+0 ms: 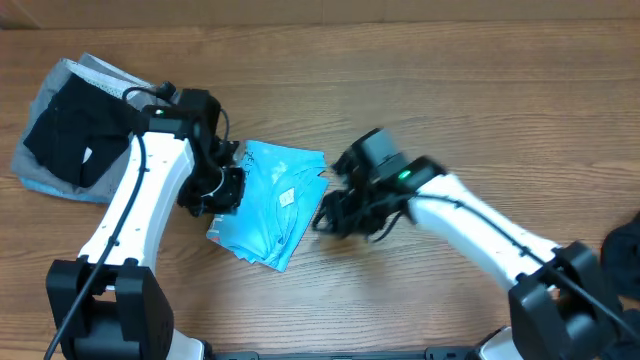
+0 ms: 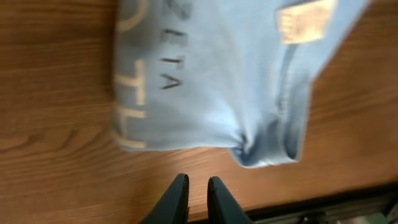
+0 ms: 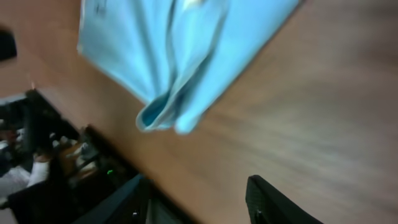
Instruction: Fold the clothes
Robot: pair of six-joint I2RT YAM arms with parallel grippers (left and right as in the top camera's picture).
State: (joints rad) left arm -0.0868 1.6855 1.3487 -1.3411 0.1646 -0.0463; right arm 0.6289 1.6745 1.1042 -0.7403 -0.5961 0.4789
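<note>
The light-blue T-shirt (image 1: 268,205) lies folded into a compact bundle on the wooden table, between my two grippers. In the left wrist view its lettering and a beige tag (image 2: 305,22) face up on the T-shirt (image 2: 205,81). My left gripper (image 1: 218,190) (image 2: 197,182) sits at its left edge, jaws a narrow slit apart, nothing between them, clear of the cloth. My right gripper (image 1: 335,215) (image 3: 196,182) hovers off the shirt's right edge, half open and empty. A folded corner of the T-shirt (image 3: 180,56) lies ahead of it. The black and grey clothes (image 1: 70,135) are piled at the far left.
The table's front edge (image 2: 323,205) runs just beyond the left fingers. Dark equipment (image 3: 37,162) shows below the table edge in the right wrist view. A dark object (image 1: 625,255) sits at the right border of the overhead view.
</note>
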